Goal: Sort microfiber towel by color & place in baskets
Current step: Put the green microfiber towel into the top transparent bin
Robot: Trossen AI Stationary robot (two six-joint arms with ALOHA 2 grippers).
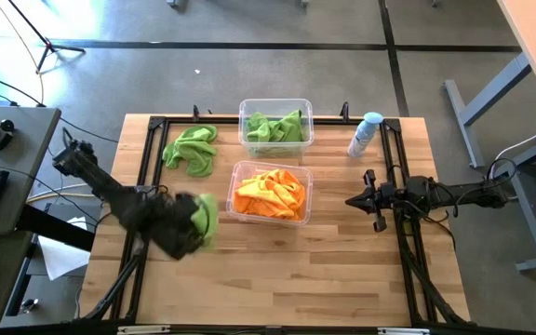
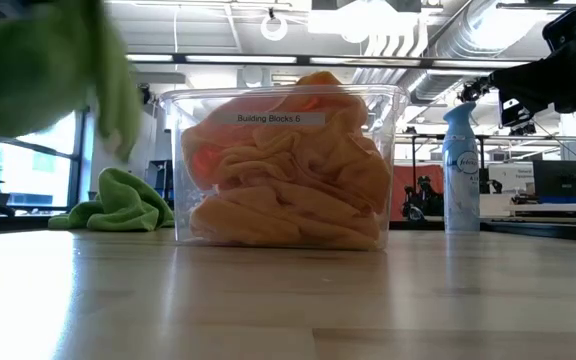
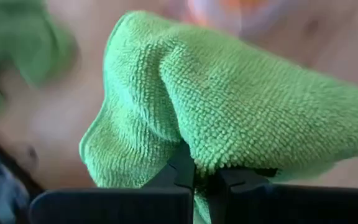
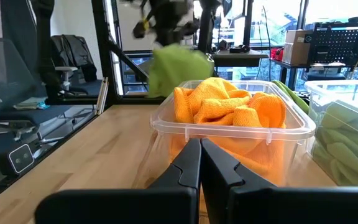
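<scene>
L gripper (image 3: 201, 180) clamped on green towel (image 3: 241, 106), lifted off table (image 1: 342, 270) just left of orange-filled basket (image 1: 270, 216). R gripper (image 4: 200, 163) closed, empty, right of that basket. Another green towel (image 1: 192, 149) lies left of green-filled basket (image 1: 275, 114).

Spray bottle (image 1: 364, 135) upright on wooden table (image 1: 287, 270), just beyond right gripper, well apart from left gripper.

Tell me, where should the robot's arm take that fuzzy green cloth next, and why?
Probably toward the far clear plastic tub, which holds only green cloths. The left gripper is shut on a lime green microfiber cloth, lifted beside the near tub of orange cloths.
</scene>
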